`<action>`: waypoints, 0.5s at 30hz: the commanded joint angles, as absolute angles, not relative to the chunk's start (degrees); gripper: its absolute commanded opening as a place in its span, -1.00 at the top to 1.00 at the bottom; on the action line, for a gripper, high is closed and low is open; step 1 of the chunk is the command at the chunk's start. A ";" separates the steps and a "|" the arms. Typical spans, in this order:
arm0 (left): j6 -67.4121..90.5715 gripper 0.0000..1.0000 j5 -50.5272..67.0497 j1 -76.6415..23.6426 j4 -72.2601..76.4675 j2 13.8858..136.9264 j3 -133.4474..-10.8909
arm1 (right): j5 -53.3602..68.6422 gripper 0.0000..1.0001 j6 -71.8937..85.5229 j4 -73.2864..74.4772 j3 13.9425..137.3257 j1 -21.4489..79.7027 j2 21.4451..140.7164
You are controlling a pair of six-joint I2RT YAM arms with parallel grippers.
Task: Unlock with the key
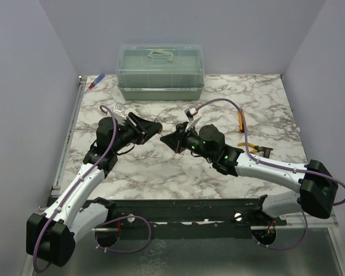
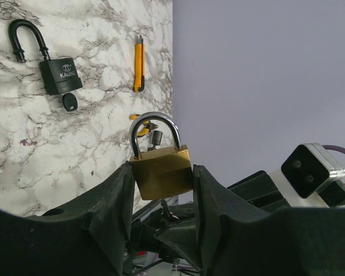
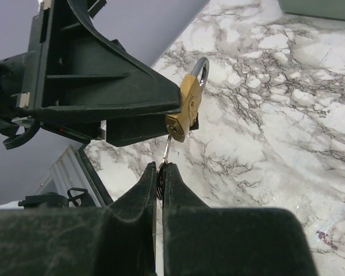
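Right, the right claw is pressed together on the key, pinching its black head, which is mostly buried between the fingers. The thin blade points straight ahead of the claw, its long axis in line with the fingers, tip at the underside of the brass padlock. The left claw clamps that padlock by its sides, shackle pointing away from the key. Whether the tip sits inside the keyhole is hard to tell. The marble table spreads beyond the right claw, its edge off to the left.
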State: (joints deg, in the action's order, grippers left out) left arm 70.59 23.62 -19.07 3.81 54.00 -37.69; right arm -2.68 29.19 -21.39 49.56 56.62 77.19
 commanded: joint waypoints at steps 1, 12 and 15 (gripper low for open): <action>71.35 1.00 22.15 -18.80 6.63 52.39 -37.10 | -4.33 0.99 30.06 -21.60 51.10 56.71 78.26; 71.39 1.00 22.23 -18.74 6.70 52.21 -36.82 | -5.09 0.99 29.19 -21.71 51.65 56.60 77.82; 71.37 1.00 22.24 -18.79 6.92 52.21 -36.62 | -4.88 0.99 29.02 -21.82 51.96 56.61 78.03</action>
